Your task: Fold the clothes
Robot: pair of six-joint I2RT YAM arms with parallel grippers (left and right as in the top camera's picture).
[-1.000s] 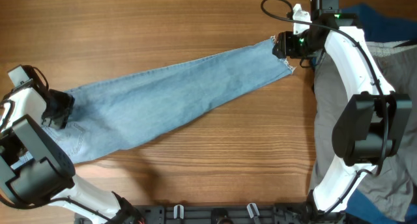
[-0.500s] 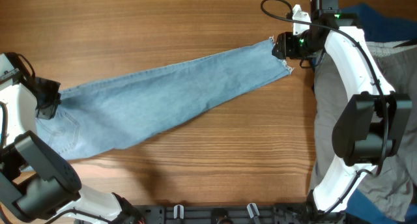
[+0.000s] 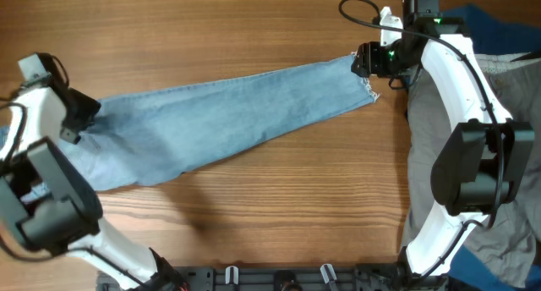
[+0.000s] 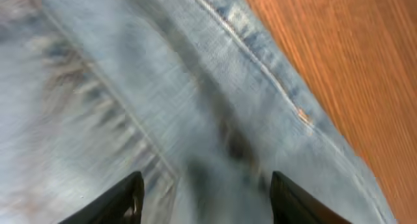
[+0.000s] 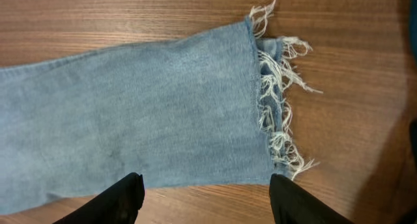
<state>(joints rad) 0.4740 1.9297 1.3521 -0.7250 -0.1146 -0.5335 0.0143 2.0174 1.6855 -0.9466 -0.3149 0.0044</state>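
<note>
One pair of light-blue frayed denim jeans (image 3: 237,113) lies full-length on the wooden worktop (image 3: 254,20), legs stacked, crosswise folds seemingly ahead. Left hand (image 4: 203,185) at waist, right hand (image 5: 205,185) over hem, both spread wide.

Left wrist view: jeans (image 4: 163,87) smeared by blur, stitching mushy. Only the tips of the left gripper (image 4: 202,201) jaws show at the bottom edge, so cloth contact is unclear. Overhead: the jeans' waist end is hidden under the left arm (image 3: 38,105). Grey-beige trousers (image 3: 524,88) sit mostly behind the right arm (image 3: 461,79) and are cut by the right edge. Deep blue garment (image 3: 499,24) clipped at the corner.
</note>
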